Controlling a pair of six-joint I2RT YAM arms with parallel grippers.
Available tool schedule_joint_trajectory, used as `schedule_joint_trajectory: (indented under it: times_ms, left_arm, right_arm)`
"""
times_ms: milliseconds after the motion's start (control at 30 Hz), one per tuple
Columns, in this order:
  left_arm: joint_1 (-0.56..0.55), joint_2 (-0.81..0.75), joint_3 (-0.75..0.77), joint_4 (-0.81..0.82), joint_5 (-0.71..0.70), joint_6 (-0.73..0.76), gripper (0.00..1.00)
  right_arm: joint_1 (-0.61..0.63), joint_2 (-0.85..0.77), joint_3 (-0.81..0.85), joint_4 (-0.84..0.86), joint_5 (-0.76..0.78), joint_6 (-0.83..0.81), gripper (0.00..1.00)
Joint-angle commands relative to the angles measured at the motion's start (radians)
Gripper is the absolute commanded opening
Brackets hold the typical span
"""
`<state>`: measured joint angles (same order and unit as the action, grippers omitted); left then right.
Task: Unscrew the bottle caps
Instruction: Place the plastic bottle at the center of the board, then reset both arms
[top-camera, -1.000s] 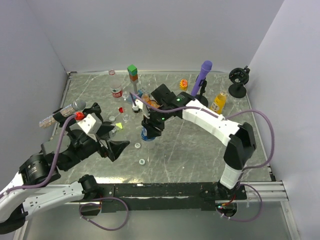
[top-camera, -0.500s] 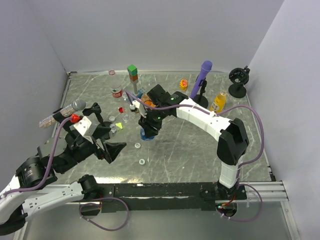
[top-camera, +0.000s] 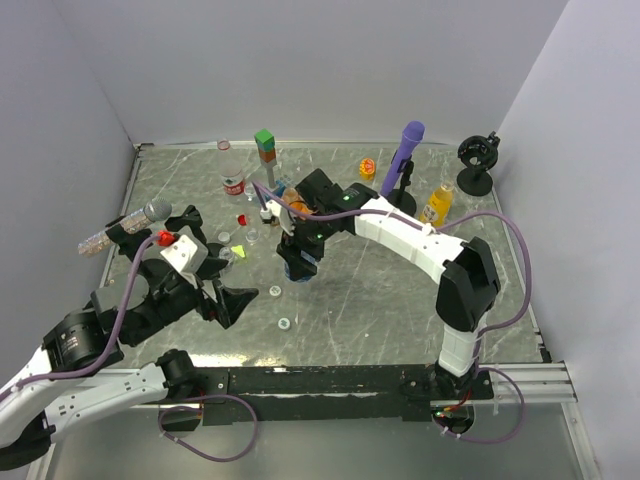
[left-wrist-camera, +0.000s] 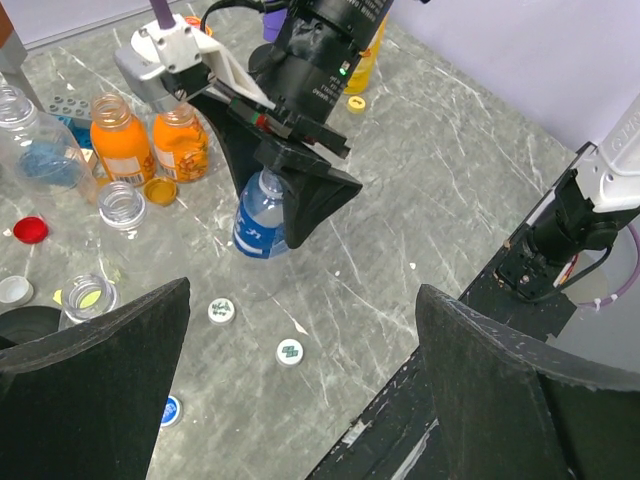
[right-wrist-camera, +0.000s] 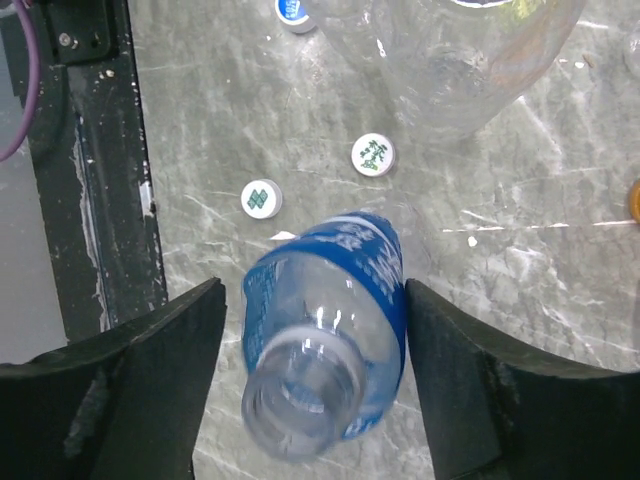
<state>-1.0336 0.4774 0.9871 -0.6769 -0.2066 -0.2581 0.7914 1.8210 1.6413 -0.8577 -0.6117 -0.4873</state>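
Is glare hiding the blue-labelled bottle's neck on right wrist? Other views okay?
Right wrist: blue-labelled bottle sharp, only small highlights at its neck; the right gripper shows dark, soft-edged fingers. Left wrist: evenly lit, the bottle crisp. Top external: soft shadows, loose caps tiny.

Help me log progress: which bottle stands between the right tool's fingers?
The blue-labelled clear bottle, capless, standing inside the right tool; the two orange bottles stand apart, outside its fingers.

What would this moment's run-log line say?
left gripper: open, empty | right gripper: open, straddling squat blue-labelled clear plastic bottle | bottle: standing, uncapped
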Motion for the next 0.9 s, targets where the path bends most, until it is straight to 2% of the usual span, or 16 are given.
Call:
schedule_joint_trajectory:
  times_ms: [0,33,67,367,533,633,767,867]
  left_arm:
    - [0.003,0.024,0.002,0.046,0.016,-0.018,0.97]
    - [0.003,0.029,0.004,0.049,0.016,-0.018,0.97]
    - [0.003,0.030,0.004,0.053,0.021,-0.017,0.97]
    - [0.003,0.063,0.011,0.092,0.045,-0.020,0.97]
    - [0.003,0.070,0.027,0.148,0.014,-0.055,0.97]
    - [0.003,0.085,0.038,0.206,-0.060,-0.076,0.97]
    - [0.004,0.191,0.103,0.238,-0.105,-0.055,0.97]
    - [0.038,0.323,0.208,0.227,-0.128,-0.032,0.97]
  right_arm:
    - [-0.006,-0.092,-0.005,0.002,-0.014,0.007,0.81]
    - [-0.006,-0.104,-0.003,0.000,-0.013,0.006,0.88]
    - [-0.006,-0.118,-0.001,-0.001,-0.011,0.001,0.99]
    - [-0.052,-0.232,0.034,-0.037,-0.031,-0.016,0.99]
    - [-0.115,-0.377,-0.007,-0.031,-0.085,-0.033,0.99]
    - [-0.210,-0.507,-0.086,0.021,-0.117,0.009,0.99]
    - [-0.447,-0.701,-0.211,0.091,-0.236,0.114,0.99]
    - [-0.529,-0.823,-0.283,0.111,-0.142,0.136,0.99]
